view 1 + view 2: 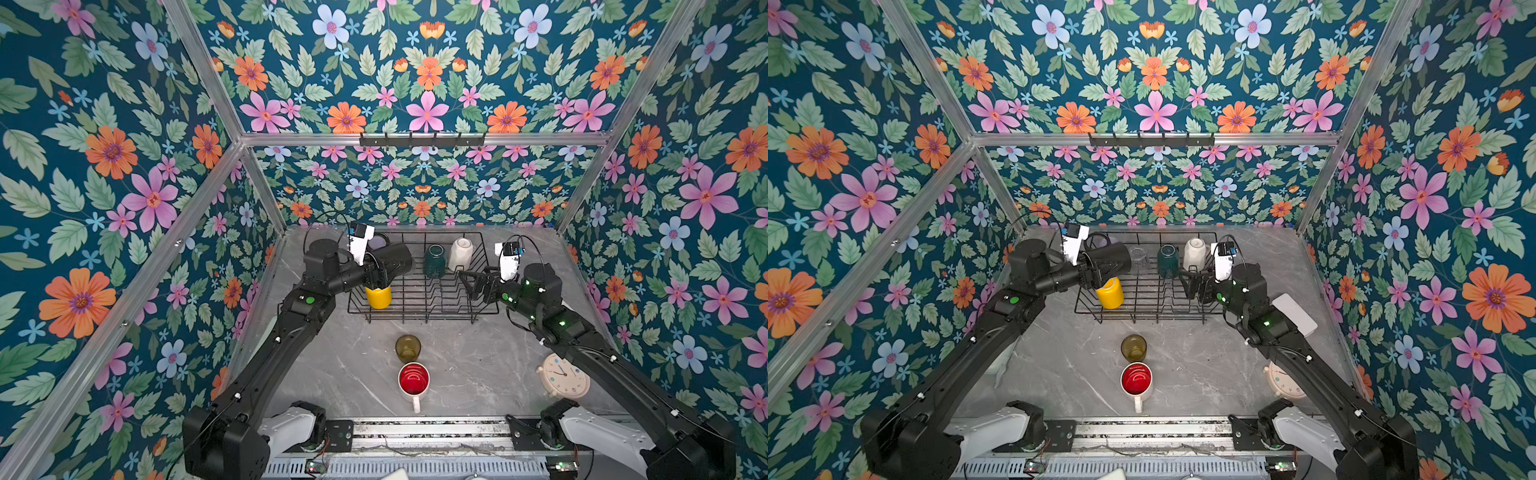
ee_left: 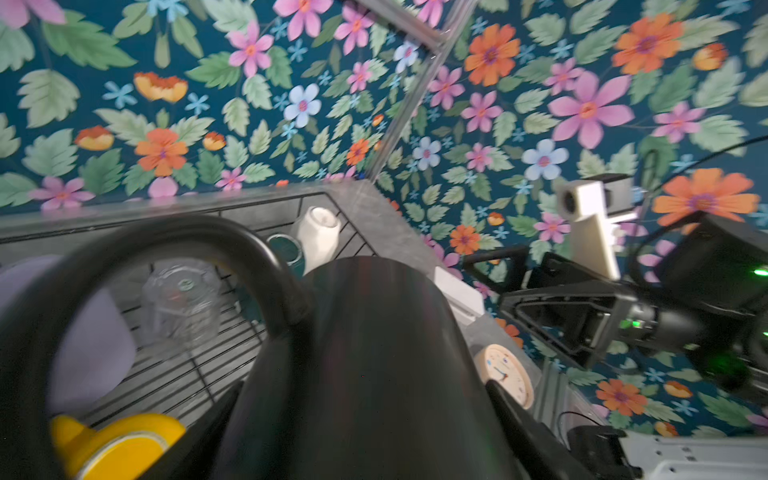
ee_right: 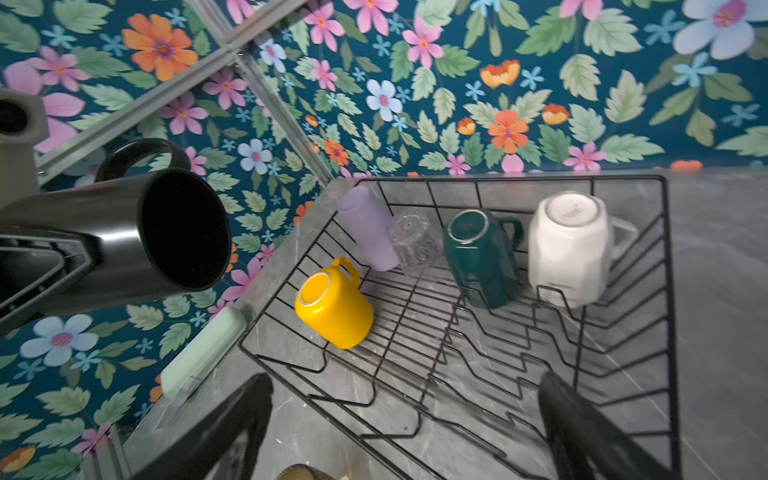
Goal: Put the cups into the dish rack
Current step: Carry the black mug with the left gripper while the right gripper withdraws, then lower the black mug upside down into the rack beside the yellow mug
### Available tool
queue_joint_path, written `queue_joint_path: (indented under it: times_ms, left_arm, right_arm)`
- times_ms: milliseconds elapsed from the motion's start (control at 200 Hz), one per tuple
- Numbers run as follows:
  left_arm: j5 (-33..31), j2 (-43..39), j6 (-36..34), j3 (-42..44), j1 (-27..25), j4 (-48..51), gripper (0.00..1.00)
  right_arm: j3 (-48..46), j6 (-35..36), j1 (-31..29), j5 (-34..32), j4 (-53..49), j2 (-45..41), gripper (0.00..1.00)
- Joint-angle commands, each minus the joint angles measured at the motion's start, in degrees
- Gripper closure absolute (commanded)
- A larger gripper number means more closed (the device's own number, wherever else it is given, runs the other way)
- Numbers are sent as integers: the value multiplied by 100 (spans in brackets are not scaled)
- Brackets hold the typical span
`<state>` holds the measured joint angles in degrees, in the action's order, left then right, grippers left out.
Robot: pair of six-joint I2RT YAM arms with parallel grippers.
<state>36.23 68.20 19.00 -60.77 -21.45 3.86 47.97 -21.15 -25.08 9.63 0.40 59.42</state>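
Cups first: the left gripper (image 1: 379, 277) grasps a black mug (image 1: 395, 258), held sideways in the air over the left end of the dish rack (image 1: 424, 291), its mouth facing right. Just below it a yellow mug (image 1: 378, 297) leans bottom-up in the rack. Along the far side stand a lilac tumbler (image 3: 368, 228), clear glass (image 3: 415, 241), teal mug (image 1: 434, 259) and white mug (image 1: 460, 254), all bottom-up. The right gripper (image 1: 467, 284) hangs spread and empty at the rack's right edge. An olive glass (image 1: 407, 348) and a red-lined mug (image 1: 413, 379) stand nearer on the table.
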Motion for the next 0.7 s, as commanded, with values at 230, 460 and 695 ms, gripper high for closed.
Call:
queue_joint_path:
  times_ms: [230, 460, 695]
  left_arm:
    - [-2137, 1271, -779, -1540, -841, 1996, 100]
    - [-2945, 2370, -881, -2525, -1232, 3018, 100]
    - [-3374, 3193, -923, -3213, -1446, 3715, 100]
  right_arm:
    - [-42, -198, 78, -268, -657, -17, 1]
    - [-123, -19, 82, -367, -807, -105, 1]
    - [-260, 31, 87, -392, -849, -205, 1]
